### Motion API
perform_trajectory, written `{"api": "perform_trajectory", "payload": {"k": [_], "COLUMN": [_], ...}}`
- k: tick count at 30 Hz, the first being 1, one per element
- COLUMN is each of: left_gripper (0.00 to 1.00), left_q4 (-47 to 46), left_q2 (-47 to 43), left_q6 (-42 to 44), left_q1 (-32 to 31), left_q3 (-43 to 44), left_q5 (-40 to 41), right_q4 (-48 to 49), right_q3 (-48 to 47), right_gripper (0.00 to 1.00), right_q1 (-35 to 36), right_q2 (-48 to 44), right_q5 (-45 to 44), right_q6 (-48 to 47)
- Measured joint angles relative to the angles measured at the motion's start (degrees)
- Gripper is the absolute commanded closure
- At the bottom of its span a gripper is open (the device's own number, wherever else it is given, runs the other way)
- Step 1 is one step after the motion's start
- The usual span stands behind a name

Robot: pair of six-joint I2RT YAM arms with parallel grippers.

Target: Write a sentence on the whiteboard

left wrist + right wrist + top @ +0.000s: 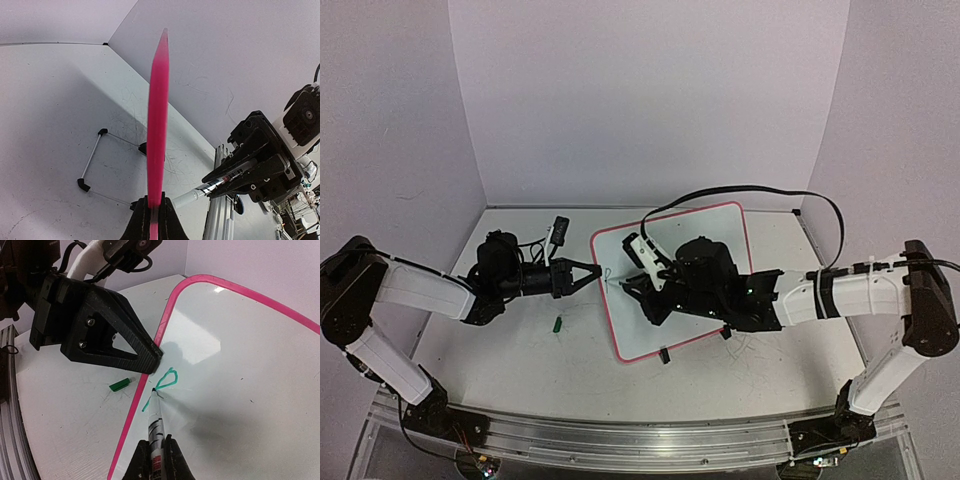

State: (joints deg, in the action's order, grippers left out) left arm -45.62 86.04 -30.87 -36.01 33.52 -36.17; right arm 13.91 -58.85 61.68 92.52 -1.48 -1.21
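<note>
The whiteboard [700,235], white with a pink frame, stands tilted on the table. My left gripper [592,275] is shut on its left frame edge [157,130], also seen at the pink rim [165,325]. My right gripper [156,460] is shut on a marker [156,422] whose tip touches the board. Of the sentence there is only a first green stroke with a loop [165,382] near the left edge. In the top view the right gripper [638,290] hovers over the board's left half.
A small green marker cap [558,323] lies on the table left of the board, also visible as the cap [122,384]. The board's wire foot [92,160] rests on the table. A black cable loops over the back right. A metal rail runs along the near edge.
</note>
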Motion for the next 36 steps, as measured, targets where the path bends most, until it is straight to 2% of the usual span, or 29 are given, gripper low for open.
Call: {"api": "perform_trajectory", "payload": {"k": [22, 36], "left_gripper": [1.0, 1.0], "left_q4": [0.1, 0.1], "left_q2": [0.0, 0.0], "left_q6": [0.0, 0.0], "left_q1": [0.0, 0.0], "left_q3": [0.0, 0.0], "left_q5": [0.3, 0.3], "right_q4": [0.2, 0.2], "right_q3": [1.4, 2.8], "right_gripper": [1.0, 1.0], "right_q1": [0.4, 0.4], "right_q2": [-1.2, -1.8], "right_q5": [-4.2, -3.6], "right_q6": [2.3, 3.1]}}
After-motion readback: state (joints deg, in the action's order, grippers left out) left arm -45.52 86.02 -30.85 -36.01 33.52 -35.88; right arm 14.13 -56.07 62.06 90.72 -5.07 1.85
